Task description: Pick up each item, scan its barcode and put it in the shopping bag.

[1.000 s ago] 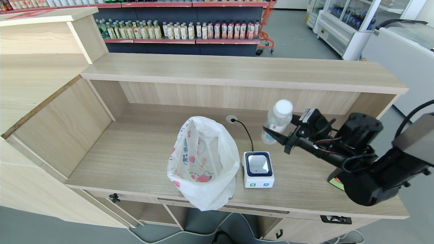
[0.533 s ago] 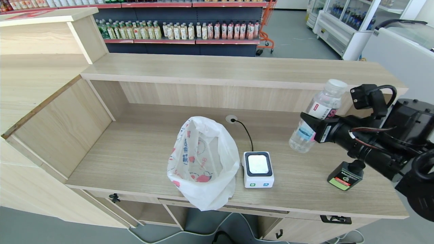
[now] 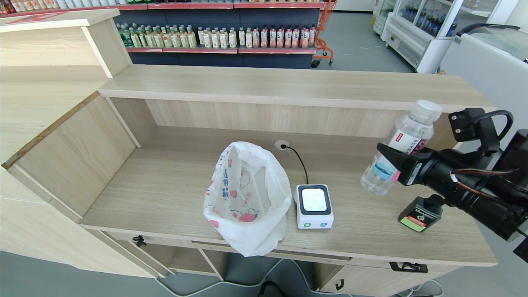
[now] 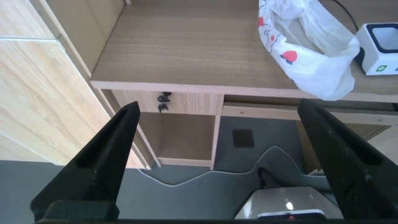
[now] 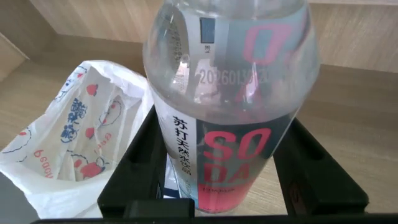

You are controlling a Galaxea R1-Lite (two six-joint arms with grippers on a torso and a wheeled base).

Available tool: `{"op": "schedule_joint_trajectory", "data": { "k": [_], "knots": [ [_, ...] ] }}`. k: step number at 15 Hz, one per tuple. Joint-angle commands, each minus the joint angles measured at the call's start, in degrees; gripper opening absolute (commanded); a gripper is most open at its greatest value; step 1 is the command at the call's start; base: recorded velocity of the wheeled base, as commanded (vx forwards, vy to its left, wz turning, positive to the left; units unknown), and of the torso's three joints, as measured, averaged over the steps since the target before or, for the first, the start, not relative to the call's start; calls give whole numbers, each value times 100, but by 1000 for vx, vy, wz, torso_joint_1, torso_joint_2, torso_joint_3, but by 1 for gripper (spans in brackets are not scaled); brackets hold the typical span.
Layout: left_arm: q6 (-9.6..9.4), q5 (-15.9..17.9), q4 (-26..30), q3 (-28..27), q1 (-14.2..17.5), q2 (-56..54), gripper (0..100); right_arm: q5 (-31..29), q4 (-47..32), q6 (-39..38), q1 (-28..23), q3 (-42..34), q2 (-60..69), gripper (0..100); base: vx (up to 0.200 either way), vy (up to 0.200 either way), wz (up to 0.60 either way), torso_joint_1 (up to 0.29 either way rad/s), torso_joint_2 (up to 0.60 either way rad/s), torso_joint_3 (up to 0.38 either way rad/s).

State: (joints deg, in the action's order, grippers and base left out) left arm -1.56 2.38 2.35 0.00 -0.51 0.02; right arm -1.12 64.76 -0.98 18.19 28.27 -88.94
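Left tool hangs spread, low in front of the worktop. Bag stands open near the front edge, with the scanner just beside it. Farther right, right tool pinches the bottle aloft, tilted. Looks like the scan step. Next move calls for carrying the bottle over the scanner, barcode facing its window.

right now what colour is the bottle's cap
White cap on the bottle, clearest in the head view.
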Motion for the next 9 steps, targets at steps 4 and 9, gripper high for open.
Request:
{"op": "schedule_joint_trajectory", "data": {
  "k": [4, 9],
  "knots": [
    [-2, 0, 2, 0, -2, -2, 100, 7, -24, -8, 211, 73, 9, 0, 0, 150, 0, -5, 1, 1],
    [-20, 0, 2, 0, -2, -2, 100, 24, -33, -61, 677, 847, -853, 0, 0, 200, 0, 3, 2, 0]
  ]
}}
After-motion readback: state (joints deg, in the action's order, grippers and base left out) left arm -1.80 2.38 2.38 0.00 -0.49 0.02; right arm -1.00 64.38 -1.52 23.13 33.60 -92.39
